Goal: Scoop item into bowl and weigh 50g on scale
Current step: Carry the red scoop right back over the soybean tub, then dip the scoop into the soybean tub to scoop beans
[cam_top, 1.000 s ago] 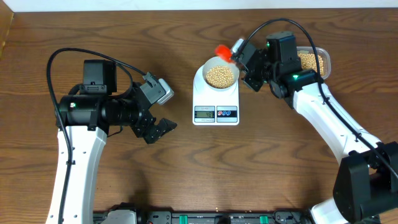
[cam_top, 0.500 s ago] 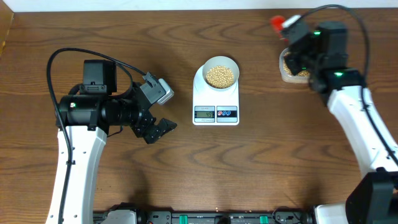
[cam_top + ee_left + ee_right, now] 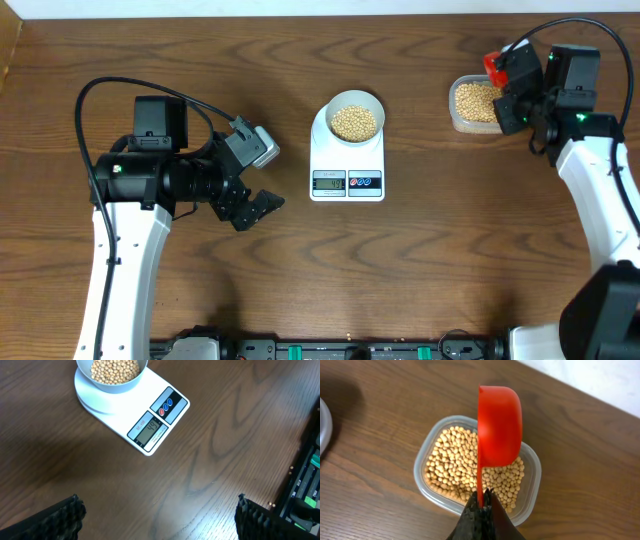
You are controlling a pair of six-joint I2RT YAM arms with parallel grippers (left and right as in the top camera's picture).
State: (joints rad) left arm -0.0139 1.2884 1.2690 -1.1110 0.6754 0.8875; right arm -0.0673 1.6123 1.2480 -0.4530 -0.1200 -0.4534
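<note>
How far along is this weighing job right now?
Done: small round tan beans fill the pale blue-grey bowl sitting on the flat white digital scale. In hand: right jaws shut on a red plastic scoop over the clear plastic tub. Left: confirming the display, legible here.

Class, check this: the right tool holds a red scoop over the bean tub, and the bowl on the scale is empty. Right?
No: the bowl on the scale holds beans, as the overhead view shows; the rest is right.
</note>
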